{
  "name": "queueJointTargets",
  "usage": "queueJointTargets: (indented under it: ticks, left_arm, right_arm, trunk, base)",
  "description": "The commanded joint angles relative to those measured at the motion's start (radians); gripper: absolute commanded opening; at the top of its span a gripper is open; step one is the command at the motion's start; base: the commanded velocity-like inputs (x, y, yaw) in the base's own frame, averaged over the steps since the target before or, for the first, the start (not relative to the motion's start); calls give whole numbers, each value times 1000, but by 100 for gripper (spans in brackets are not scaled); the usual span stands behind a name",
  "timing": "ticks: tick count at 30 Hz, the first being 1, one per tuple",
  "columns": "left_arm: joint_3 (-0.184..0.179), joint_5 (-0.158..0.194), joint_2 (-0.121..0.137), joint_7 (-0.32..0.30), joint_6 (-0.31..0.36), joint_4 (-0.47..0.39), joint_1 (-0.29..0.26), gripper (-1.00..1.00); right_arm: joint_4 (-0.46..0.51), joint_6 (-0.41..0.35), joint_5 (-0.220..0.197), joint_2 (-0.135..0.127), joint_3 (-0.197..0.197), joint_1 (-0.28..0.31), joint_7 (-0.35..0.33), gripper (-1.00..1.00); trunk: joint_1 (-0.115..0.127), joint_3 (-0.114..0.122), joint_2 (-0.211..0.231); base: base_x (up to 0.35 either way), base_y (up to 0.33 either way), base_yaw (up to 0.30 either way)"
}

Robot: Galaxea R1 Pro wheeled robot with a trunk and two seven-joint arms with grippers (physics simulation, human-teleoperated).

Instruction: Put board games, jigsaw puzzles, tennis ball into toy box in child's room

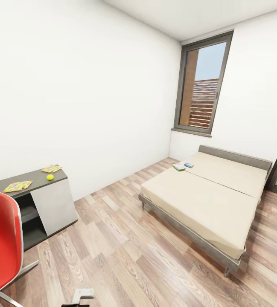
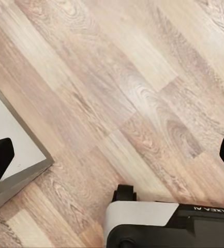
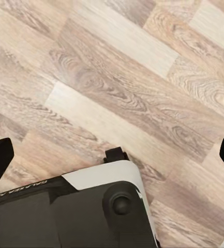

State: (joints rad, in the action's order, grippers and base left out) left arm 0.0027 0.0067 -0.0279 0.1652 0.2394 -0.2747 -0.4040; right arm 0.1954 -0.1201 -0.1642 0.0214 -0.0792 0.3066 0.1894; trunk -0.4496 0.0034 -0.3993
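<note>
Two board games lie on the beige bed (image 1: 206, 200) near its headboard: a greenish-white box (image 1: 179, 166) and a small blue box (image 1: 189, 164) beside it. At the left, two jigsaw puzzles (image 1: 17, 186) (image 1: 51, 169) and the yellow tennis ball (image 1: 50, 177) rest on a dark grey-topped table (image 1: 36, 181). The toy box is out of view. My left gripper (image 2: 112, 160) and right gripper (image 3: 112, 155) are both open wide over the wood floor, holding nothing.
A red chair (image 1: 1, 247) stands in front of the table at the near left. Wood plank floor (image 1: 112, 238) lies between table and bed. A tall window (image 1: 202, 85) is in the far wall. My base (image 3: 65, 212) shows under both wrists, with a pale panel (image 2: 13, 150) by the left one.
</note>
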Motion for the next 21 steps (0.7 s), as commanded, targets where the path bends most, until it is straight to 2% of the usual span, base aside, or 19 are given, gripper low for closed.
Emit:
queueJointTargets:
  ticks: [1,14,21]
  left_arm:
    - [0,1,2,3,0,0,-2,100]
    - [-6,3,8,5,-95,50,-7,100]
    - [-7,4,9,4,-166,75,-7,100]
  right_arm:
    - [6,-6,-4,1,-9,4,10,100]
    - [13,-2,-11,3,-11,9,21,100]
    - [13,25,-11,8,-9,9,21,100]
  trunk:
    - [0,0,-1]
    - [0,0,-1]
    - [0,0,-1]
  base:
    - [0,0,0]
    - [0,0,-1]
    - [0,0,-156]
